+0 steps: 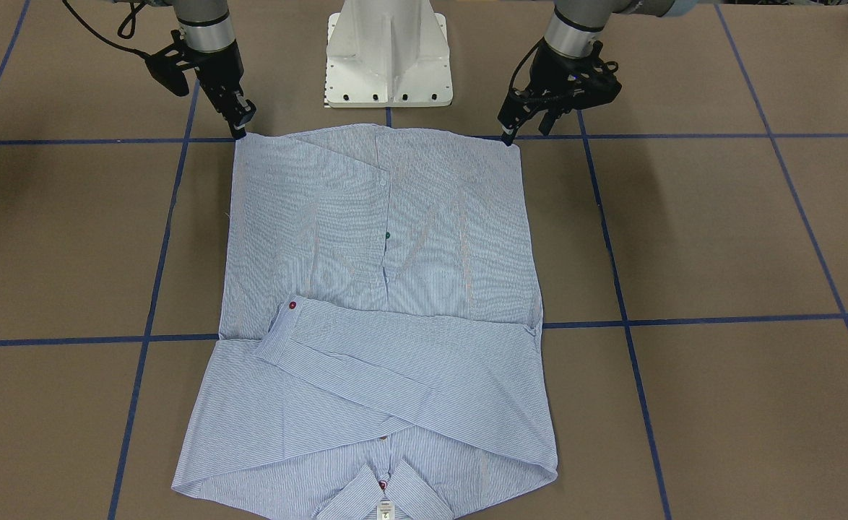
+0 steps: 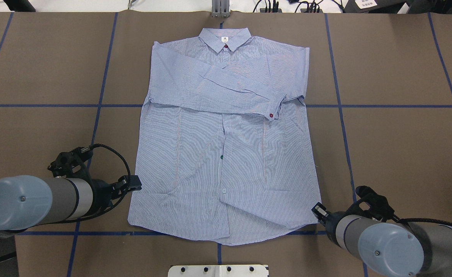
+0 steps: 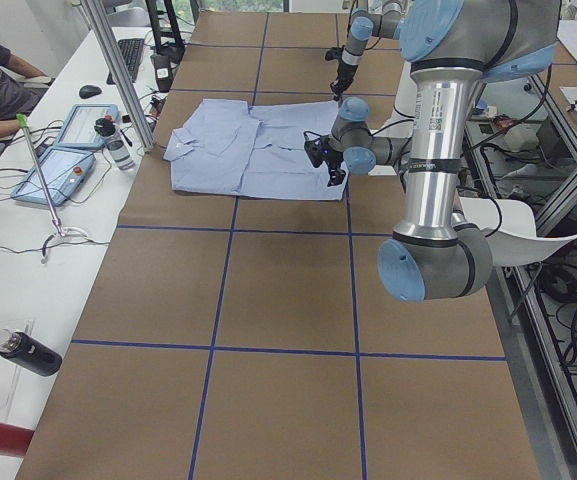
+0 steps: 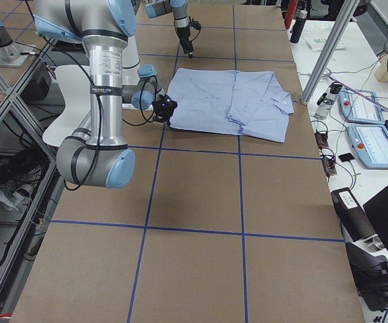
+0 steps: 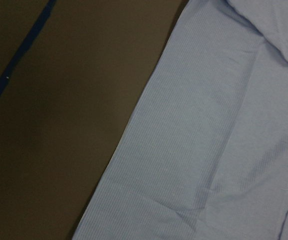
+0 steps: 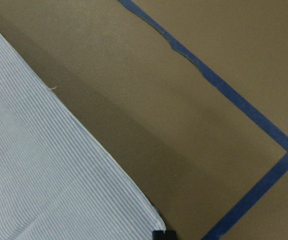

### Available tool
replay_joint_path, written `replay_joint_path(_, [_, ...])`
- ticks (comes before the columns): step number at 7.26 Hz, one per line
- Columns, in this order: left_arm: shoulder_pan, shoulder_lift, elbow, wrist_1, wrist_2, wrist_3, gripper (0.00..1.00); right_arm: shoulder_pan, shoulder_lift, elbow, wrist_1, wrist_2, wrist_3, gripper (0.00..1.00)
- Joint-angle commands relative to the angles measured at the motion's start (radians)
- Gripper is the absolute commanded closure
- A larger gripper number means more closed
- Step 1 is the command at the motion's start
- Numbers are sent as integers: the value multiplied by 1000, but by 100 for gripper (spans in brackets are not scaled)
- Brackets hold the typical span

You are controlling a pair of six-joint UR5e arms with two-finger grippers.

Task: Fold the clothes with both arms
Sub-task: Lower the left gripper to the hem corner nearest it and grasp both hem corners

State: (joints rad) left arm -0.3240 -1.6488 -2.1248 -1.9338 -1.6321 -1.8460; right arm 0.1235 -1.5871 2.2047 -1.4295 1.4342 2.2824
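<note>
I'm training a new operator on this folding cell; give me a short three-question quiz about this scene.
1. True or false: the striped shirt lies with its collar nearest the white pedestal base.
2. The left gripper and right gripper are at the shirt's: A) cuffs B) hem corners C) shoulders.
3. What colour is the button on the exposed cuff?
Key: 1 false, the collar lies farthest; 2 B; 3 red.

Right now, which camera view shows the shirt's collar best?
The overhead exterior view: the whole collar lies flat, with its white label showing. The exterior front-facing view cuts it off at the bottom edge. Both side views show it small. The wrist views miss it.
</note>
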Motion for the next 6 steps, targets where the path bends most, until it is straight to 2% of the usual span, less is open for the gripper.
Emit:
replay_joint_path(1, [26, 4, 71, -60, -3, -7, 11, 4, -1, -3, 0, 2, -1, 100])
replay_joint_path(6, [80, -20, 100, -56, -3, -10, 19, 10, -1, -2, 0, 2, -1, 100])
